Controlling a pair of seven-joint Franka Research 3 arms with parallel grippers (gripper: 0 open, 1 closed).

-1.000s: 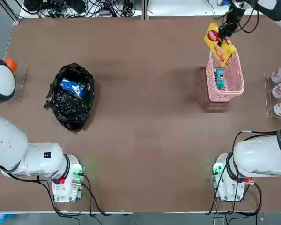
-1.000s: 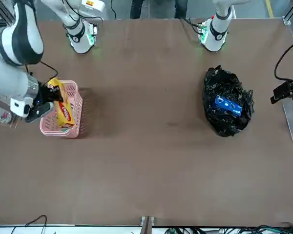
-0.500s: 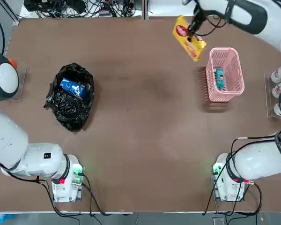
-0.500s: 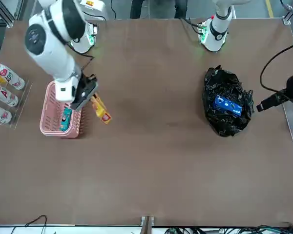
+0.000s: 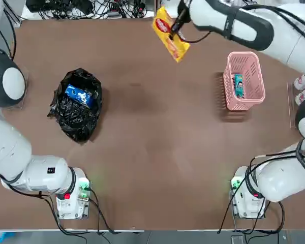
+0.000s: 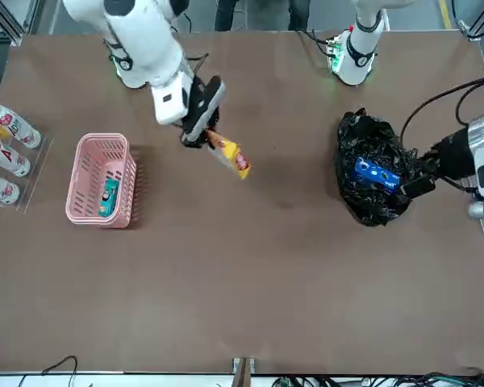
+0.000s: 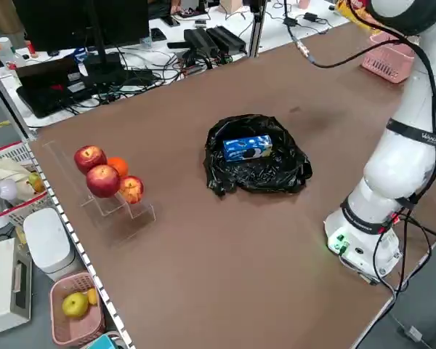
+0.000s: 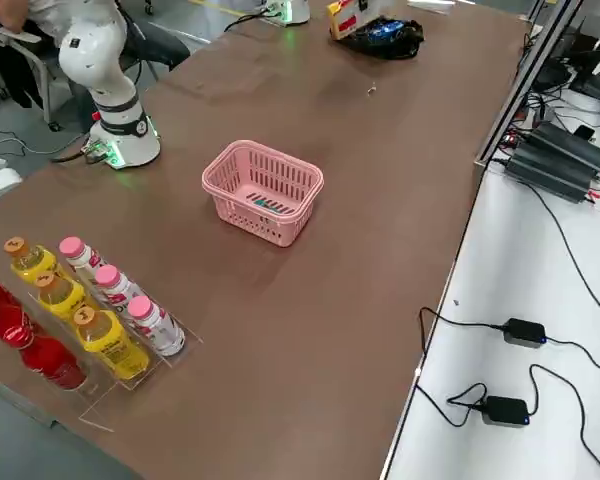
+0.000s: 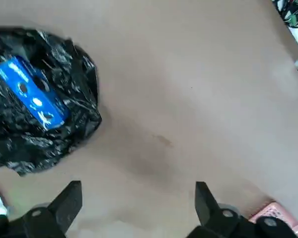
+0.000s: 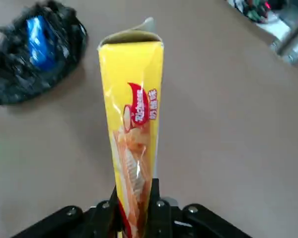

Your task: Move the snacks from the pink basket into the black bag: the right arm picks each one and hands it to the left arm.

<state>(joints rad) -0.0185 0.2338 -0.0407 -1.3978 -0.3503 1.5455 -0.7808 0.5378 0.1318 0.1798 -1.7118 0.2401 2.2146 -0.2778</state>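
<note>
**Yellow packet mid-air, carried toward the handover**

Yellow foil pinched at one end between the right gripper (image 10: pixel 134 210) fingers, clamped tight; the yellow packet (image 5: pixel 170 34) hangs tilted in the air over the far middle of the table (image 5: pixel 157 137), well clear of the pink basket (image 5: pixel 244 81). The left gripper (image 9: pixel 134 210) has its fingers spread wide with nothing between them; in the front view it appears just beside the black bag (image 6: pixel 377 179), on the side away from the basket, aimed toward the middle.

Risks, as I judge them: the grip is only on the packet's end, so the loose body could swing and the left fingers close on air or on a crumpling edge. If the right lets go before the left has a firm pinch, the packet drops onto the table. The left gripper is high above the bag and should clear the thin plastic when it moves out.

Counts: three snacks. One blue pouch (image 5: pixel 79 95) already in the bag, one yellow packet in the air, one teal packet (image 5: pixel 239 84) left in the basket. One basket, one bag. Two arms.
</note>
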